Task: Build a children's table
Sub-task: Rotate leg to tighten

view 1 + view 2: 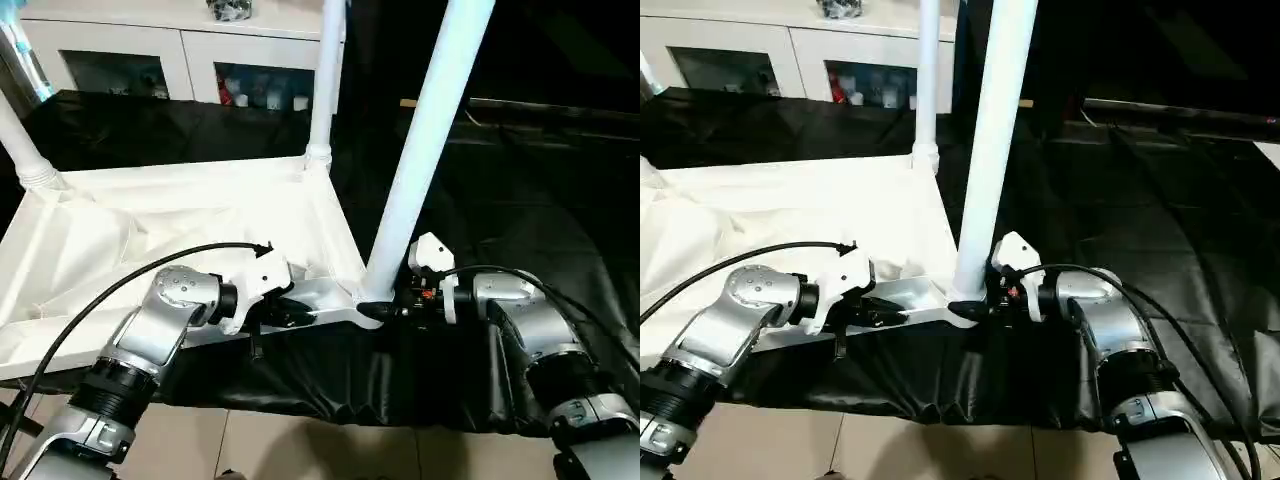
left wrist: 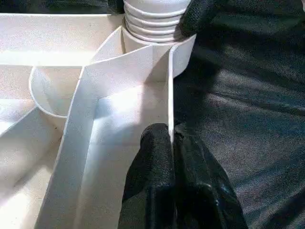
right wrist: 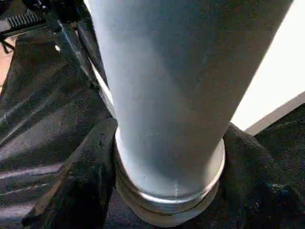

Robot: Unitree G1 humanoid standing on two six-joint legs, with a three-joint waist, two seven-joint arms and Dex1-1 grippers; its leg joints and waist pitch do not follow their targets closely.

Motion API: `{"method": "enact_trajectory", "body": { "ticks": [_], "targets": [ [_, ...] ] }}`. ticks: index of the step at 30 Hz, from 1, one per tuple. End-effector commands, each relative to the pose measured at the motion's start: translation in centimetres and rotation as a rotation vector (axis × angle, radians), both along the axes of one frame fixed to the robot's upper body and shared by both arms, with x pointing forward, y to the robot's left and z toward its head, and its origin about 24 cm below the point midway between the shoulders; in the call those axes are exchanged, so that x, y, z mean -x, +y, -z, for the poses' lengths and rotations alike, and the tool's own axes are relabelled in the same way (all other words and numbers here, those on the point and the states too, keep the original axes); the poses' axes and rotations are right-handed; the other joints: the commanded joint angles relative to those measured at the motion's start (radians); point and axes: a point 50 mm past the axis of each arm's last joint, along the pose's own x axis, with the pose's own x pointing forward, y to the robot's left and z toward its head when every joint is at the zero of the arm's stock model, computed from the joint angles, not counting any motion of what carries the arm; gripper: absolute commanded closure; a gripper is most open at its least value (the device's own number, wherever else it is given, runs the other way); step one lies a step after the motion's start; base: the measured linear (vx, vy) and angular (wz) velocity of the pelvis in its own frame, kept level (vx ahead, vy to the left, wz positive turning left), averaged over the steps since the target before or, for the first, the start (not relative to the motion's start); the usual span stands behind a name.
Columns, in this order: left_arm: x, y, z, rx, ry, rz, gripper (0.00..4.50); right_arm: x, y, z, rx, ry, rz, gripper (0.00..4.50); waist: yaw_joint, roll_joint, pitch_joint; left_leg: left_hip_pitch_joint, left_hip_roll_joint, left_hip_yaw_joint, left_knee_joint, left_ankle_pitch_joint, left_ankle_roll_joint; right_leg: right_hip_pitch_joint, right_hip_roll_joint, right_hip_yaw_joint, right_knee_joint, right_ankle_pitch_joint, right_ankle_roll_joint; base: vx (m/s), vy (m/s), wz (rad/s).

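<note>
Our left gripper (image 2: 172, 143) is pinched shut on the thin side wall of the tabletop (image 1: 150, 230), one black finger on each face of it near the front corner. Our right gripper (image 3: 169, 200) stands wide, its two fingers (image 3: 81, 176) pressed against either side of the near leg (image 1: 425, 140) at its ringed base, so it clasps that leg.

The tabletop is white plastic, lying upside down on the black cloth (image 1: 520, 200), ribs and curved inner walls facing up. The near leg is a long white tapered tube standing nearly upright in the front corner socket, leaning slightly away to the right. A second leg (image 1: 328, 75) rises from the far corner socket, and a third leg (image 1: 18, 140) stands at the left corner.

The tabletop's front edge sits close to the cloth's hanging front hem, with tiled floor (image 1: 300, 445) below. To the right of the near leg the cloth lies open and dark. Behind stands a white cabinet (image 1: 180, 50) with glass doors.
</note>
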Motion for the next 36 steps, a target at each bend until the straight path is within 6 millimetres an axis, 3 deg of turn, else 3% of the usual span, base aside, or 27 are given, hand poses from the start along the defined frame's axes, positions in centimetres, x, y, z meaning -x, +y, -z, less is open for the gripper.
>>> {"method": "enact_trajectory", "body": {
  "ticks": [1,3,4,5,6,9,15,17,21,22,24,25,30,36],
  "targets": [
    [-0.9,-2.0,-1.3,0.069,-0.097,-0.047,4.50,-0.1,1.7,0.5,-0.044,-0.005,0.060,1.79,-0.004,-0.008,-0.072,0.009,0.022,0.002,-0.067,-0.190,0.049,0.056,-0.068,0.045,-0.075,-0.299,-0.188,0.000,0.000,0.00],
    [-1.5,-2.5,-1.3,0.076,-0.118,-0.110,4.50,-0.8,2.3,0.9,-0.064,-0.027,0.190,1.80,-0.009,-0.017,-0.072,0.008,0.019,0.002,-0.067,-0.192,0.034,0.056,-0.069,0.044,-0.079,-0.340,-0.172,0.000,0.000,0.00],
    [-1.6,-2.8,-1.3,0.077,-0.120,-0.125,4.50,-1.0,2.5,1.0,-0.078,-0.024,0.222,1.80,-0.010,-0.012,-0.071,0.011,0.019,0.000,-0.067,-0.206,0.027,0.054,-0.072,0.043,-0.082,-0.373,-0.163,0.000,0.000,0.00],
    [-2.0,-3.5,-1.2,0.079,-0.128,-0.173,4.50,-1.4,3.2,1.3,-0.114,-0.014,0.321,1.80,-0.015,-0.018,-0.071,0.008,0.018,0.001,-0.068,-0.205,0.023,0.054,-0.070,0.044,-0.083,-0.380,-0.156,0.000,0.000,0.00],
    [-2.0,-3.5,-1.2,0.079,-0.128,-0.173,4.50,-1.4,3.2,1.3,-0.114,-0.014,0.321,1.80,-0.014,-0.016,-0.071,0.011,0.017,0.000,-0.068,-0.211,0.021,0.052,-0.070,0.044,-0.085,-0.390,-0.153,0.000,0.000,0.00],
    [-2.9,-5.8,-1.2,0.104,-0.141,-0.296,4.50,-2.4,5.4,2.0,-0.145,0.007,0.536,1.80,-0.021,-0.009,-0.071,0.013,0.017,-0.001,-0.068,-0.222,0.009,0.049,-0.071,0.043,-0.086,-0.392,-0.155,0.000,0.000,0.00],
    [-3.4,-7.8,-1.3,0.118,-0.166,-0.361,4.50,-3.2,8.1,1.4,-0.136,-0.042,0.615,1.80,-0.018,-0.012,-0.080,0.006,0.013,0.003,-0.064,-0.161,0.038,0.058,-0.070,0.045,-0.074,-0.261,-0.177,0.000,0.000,0.00],
    [-3.3,-7.9,-1.3,0.119,-0.168,-0.345,4.50,-3.2,8.2,1.2,-0.143,-0.048,0.594,1.24,-0.014,-0.011,-0.081,0.003,0.015,0.004,-0.064,-0.144,0.051,0.061,-0.070,0.045,-0.069,-0.226,-0.184,0.000,0.000,0.00],
    [-2.4,-7.3,-1.2,0.138,-0.154,-0.271,4.50,-3.3,7.1,0.8,-0.161,-0.049,0.523,0.81,-0.015,-0.016,-0.079,0.001,0.018,0.004,-0.064,-0.153,0.067,0.063,-0.072,0.044,-0.069,-0.230,-0.191,0.000,0.000,0.00],
    [-2.3,-7.1,-1.2,0.139,-0.155,-0.264,4.50,-3.3,6.8,0.8,-0.159,-0.053,0.517,0.81,-0.018,-0.025,-0.079,0.001,0.017,0.005,-0.063,-0.152,0.069,0.063,-0.071,0.044,-0.070,-0.237,-0.189,0.000,0.000,0.00],
    [-1.9,-6.5,-1.1,0.142,-0.147,-0.232,4.50,-3.4,5.7,0.6,-0.161,-0.055,0.492,0.61,-0.020,-0.021,-0.077,0.001,0.016,0.005,-0.063,-0.158,0.071,0.063,-0.072,0.044,-0.072,-0.261,-0.185,0.000,0.000,0.00],
    [-1.8,-6.5,-1.1,0.142,-0.146,-0.229,4.50,-3.4,5.7,0.6,-0.161,-0.055,0.490,0.52,-0.021,-0.027,-0.076,0.000,0.017,0.004,-0.062,-0.160,0.073,0.063,-0.073,0.043,-0.072,-0.279,-0.182,0.000,0.000,0.00],
    [-0.8,-4.1,-1.2,0.135,-0.121,-0.112,4.50,-2.9,2.4,0.3,-0.062,-0.094,0.317,0.23,-0.018,-0.021,-0.074,0.005,0.021,0.004,-0.062,-0.175,0.075,0.056,-0.074,0.043,-0.075,-0.305,-0.185,0.000,0.000,0.00],
    [-0.5,-2.6,-1.4,0.100,-0.100,-0.044,4.50,-1.4,1.0,-0.2,-0.047,-0.051,0.073,0.23,-0.011,-0.020,-0.073,0.007,0.024,0.003,-0.064,-0.185,0.075,0.057,-0.071,0.045,-0.074,-0.287,-0.187,0.000,0.000,0.00]
  ]
}}
